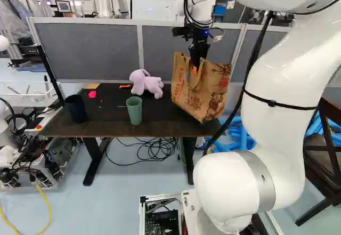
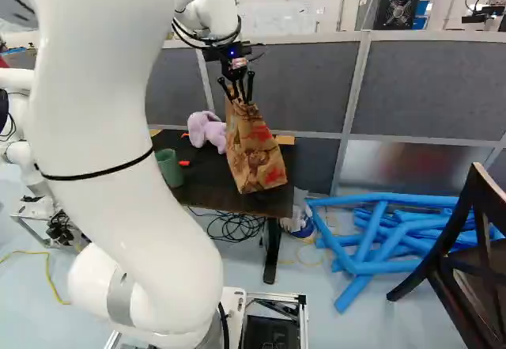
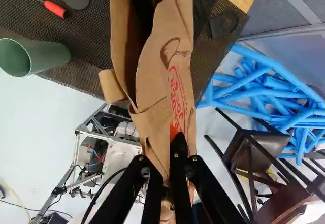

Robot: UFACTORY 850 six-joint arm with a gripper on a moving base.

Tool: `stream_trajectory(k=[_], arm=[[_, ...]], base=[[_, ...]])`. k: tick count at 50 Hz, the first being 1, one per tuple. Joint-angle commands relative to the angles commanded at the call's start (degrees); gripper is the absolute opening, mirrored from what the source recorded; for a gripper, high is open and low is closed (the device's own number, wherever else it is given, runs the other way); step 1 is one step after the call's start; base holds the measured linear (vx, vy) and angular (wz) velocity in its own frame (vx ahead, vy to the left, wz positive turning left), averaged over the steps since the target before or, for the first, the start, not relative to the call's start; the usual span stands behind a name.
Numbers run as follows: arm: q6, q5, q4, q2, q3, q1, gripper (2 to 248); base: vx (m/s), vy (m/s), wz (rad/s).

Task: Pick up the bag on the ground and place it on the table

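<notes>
- Bag (image 1: 184, 94): creased brown paper, boxy, open-mouthed, with red printed lettering and dark drawings; tilted, at the counter's (image 1: 101, 115) right end; whether its base touches is unclear.
- End effector (image 1: 196, 64): pinching the bag's rim between its fingers.
- Counter: dark, mesh-textured top.
- Left of the bag: soft lilac plush toy (image 1: 139, 82), smooth green tapered cup (image 1: 134, 111) nearer, dark cup (image 1: 76, 108) farther left.

Bench (image 1: 101, 122): dark top
Partition (image 1: 88, 51): grey panels, pale frame, behind bench
Floor (image 1: 128, 192): pale blue
Chair (image 2: 482, 286): dark wood
</notes>
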Motion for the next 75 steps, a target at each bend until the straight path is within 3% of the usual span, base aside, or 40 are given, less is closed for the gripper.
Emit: stream_trajectory(k=[27, 50, 74, 75], arm=[[0.0, 1.0, -0.4, -6.1, -1.9, 1.8, 21], [0.0, 2.3, -0.4, -10.2, -2.3, 2.1, 21], [0.0, 2.3, -0.4, -10.9, -2.3, 2.1, 21], [0.0, 2.3, -0.4, -10.9, -2.3, 2.1, 31]], base=[[0.000, 0.000, 0.000], [0.000, 0.000, 0.000], [0.000, 0.000, 0.000], [0.000, 0.000, 0.000]])
